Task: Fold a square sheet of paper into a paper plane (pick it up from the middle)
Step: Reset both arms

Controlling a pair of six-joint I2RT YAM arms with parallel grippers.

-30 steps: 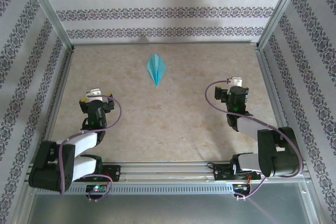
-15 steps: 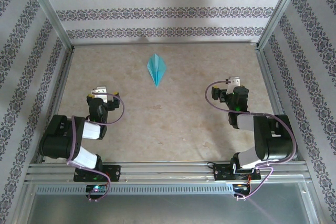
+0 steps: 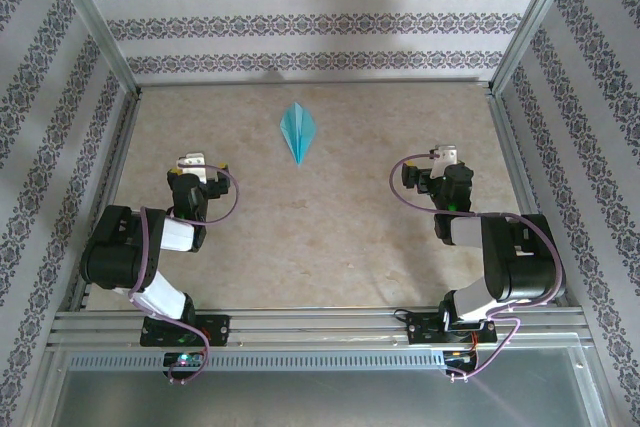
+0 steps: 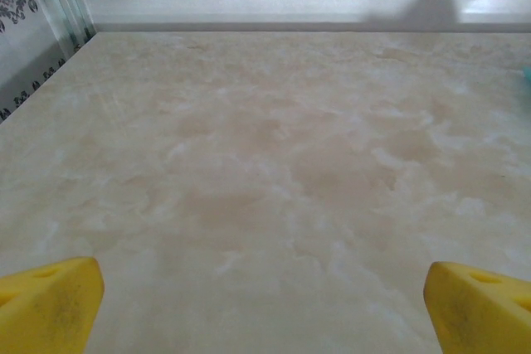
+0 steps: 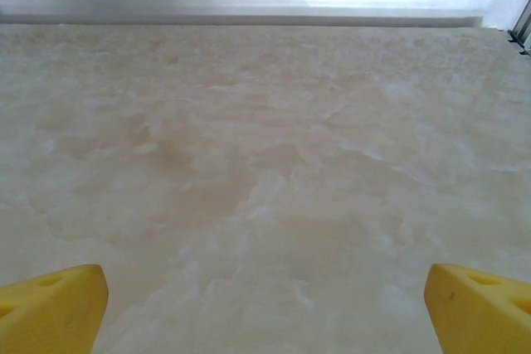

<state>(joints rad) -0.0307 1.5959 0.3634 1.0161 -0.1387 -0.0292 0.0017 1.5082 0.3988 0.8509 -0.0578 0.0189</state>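
The paper plane, a small light-blue creased dart, lies flat on the beige table at the far middle with its nose pointing toward the arms. My left gripper sits near the table's left side, well apart from the plane. In the left wrist view its yellow fingertips stand wide apart with bare table between them, so the left gripper is open. My right gripper rests on the right side, also apart from the plane. The right gripper is open and empty, with yellow fingertips at the frame's corners.
Patterned walls with metal posts close the table in at the back and both sides. A metal rail runs along the near edge by the arm bases. Bare marbled tabletop lies between the two arms.
Both arms have moved slightly. The left gripper has shifted a little farther up the table; the right gripper has barely moved. The plane lies where it was.
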